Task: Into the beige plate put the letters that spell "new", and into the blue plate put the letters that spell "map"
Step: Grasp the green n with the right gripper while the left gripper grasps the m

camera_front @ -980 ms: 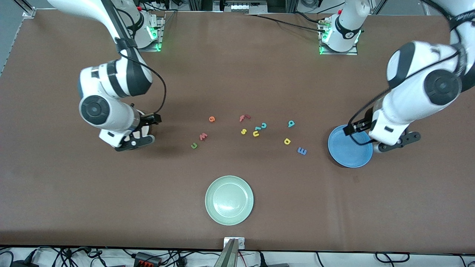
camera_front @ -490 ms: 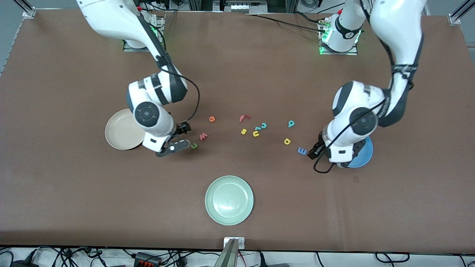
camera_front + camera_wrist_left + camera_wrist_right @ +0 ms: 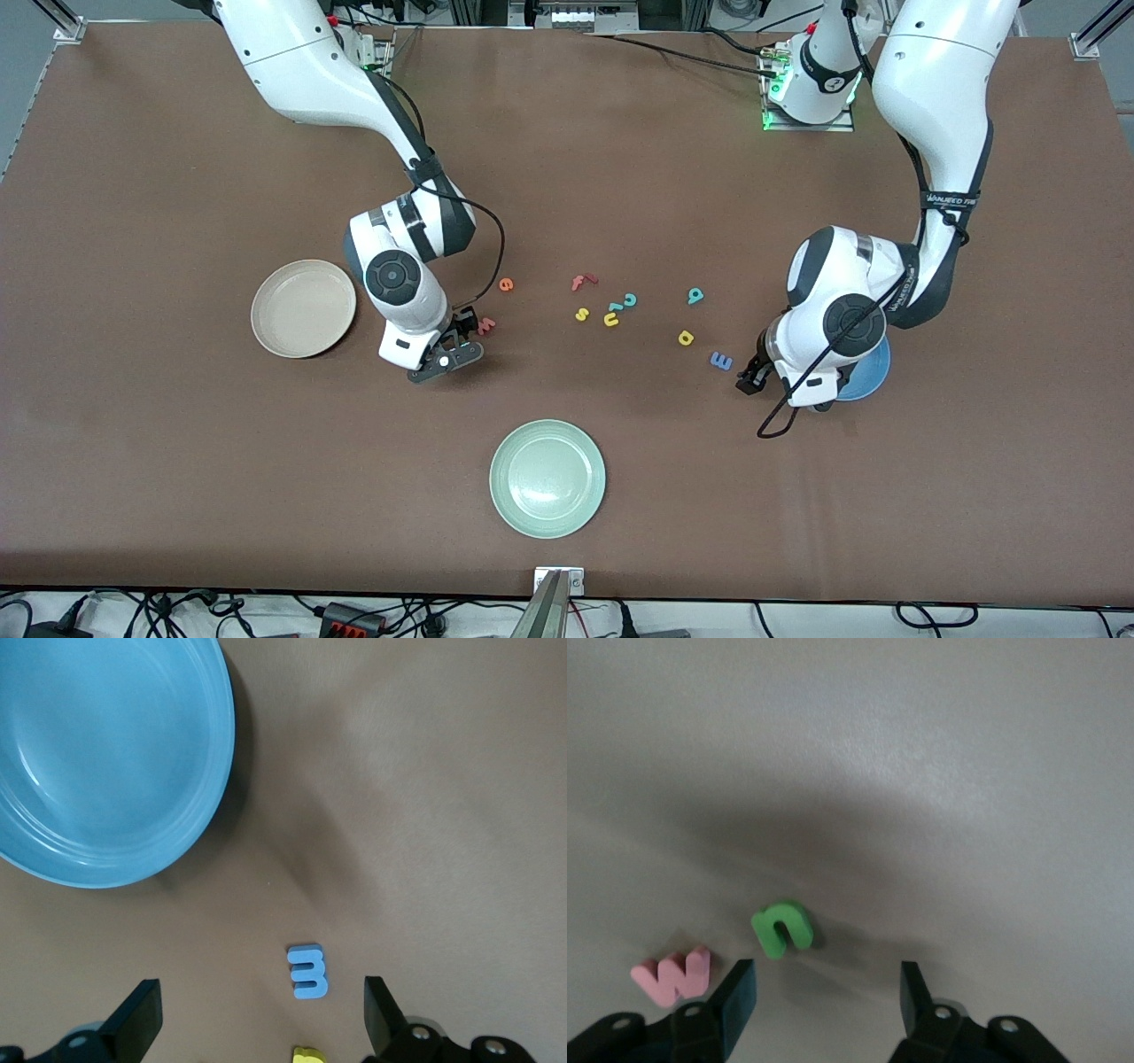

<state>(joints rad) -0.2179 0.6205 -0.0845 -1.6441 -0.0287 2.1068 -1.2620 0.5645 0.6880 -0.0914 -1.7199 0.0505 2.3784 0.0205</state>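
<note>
Brown table (image 3: pixel 177 487) w/ pale green plate (image 3: pixel 547 478) as ref, nearest the front cam. Beige plate (image 3: pixel 303 308) farther back than green plate, toward right arm's end; empty. Blue plate (image 3: pixel 873 379) farther back too, toward left arm's end, half hidden under left arm, empty per left wrist view (image 3: pixel 97 753). Right gripper (image 3: pixel 452 350) low over table, between green plate and beige plate, fingers spread, nothing pinched; green n (image 3: pixel 782 928) lying just ahead of the gap, pink-red w (image 3: pixel 671 974) beside it, apart. Left gripper (image 3: pixel 751 377) still well above table just beside blue plate, fingers spread wide, empty; blue m (image 3: pixel 308 972) lined up w/ the gap, not touched. All letters farther back than green plate: orange e (image 3: pixel 506 284) past the w; yellow bowl-and-stem letter (image 3: pixel 686 338) and teal one (image 3: pixel 695 296) toward left arm's end; red f (image 3: pixel 583 283), yellow s (image 3: pixel 581 314), yellow u (image 3: pixel 611 319), teal c (image 3: pixel 629 300) roughly straight back, not wanted. Handling, prob.: foam letters v. light, soft, flat; squash easily, may stick to pads or skate off if nudged. Best to straddle n across its two legs, m across its outer edges, pads right down at table level, gentle squeeze.
</note>
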